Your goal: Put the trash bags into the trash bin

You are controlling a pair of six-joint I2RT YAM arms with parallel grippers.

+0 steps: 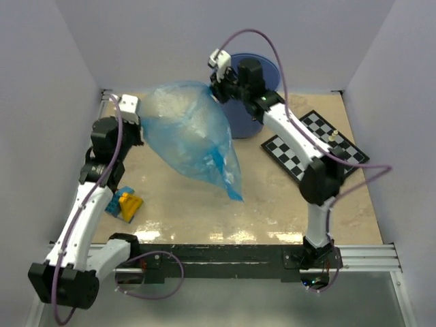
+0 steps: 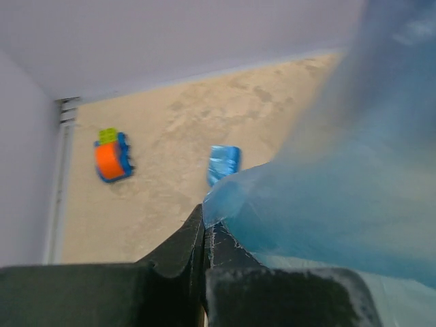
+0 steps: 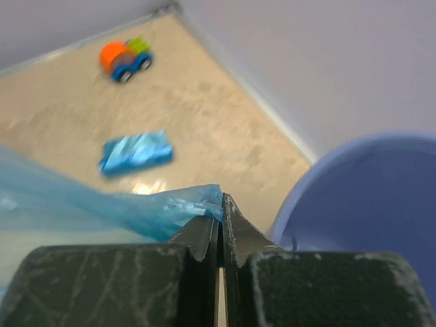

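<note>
Gripping one edge of the opened trash bag (image 1: 191, 136) with closed fingers, the left gripper (image 1: 138, 121) holds it aloft. The film spreads rightward to the right gripper (image 1: 219, 87), likewise clamped shut on the opposite edge just beside the trash bin (image 1: 248, 119), apparently to stretch the film for transfer into it.

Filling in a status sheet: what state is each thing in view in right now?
Trash bag: lifted, stretched between both grippers.
Folded bag: lying flat on table.
Trash bin: upright, open-topped.
Left gripper: shut on trash bag.
Right gripper: shut on trash bag.
Toy car: resting on table.
Chessboard: lying flat.
</note>
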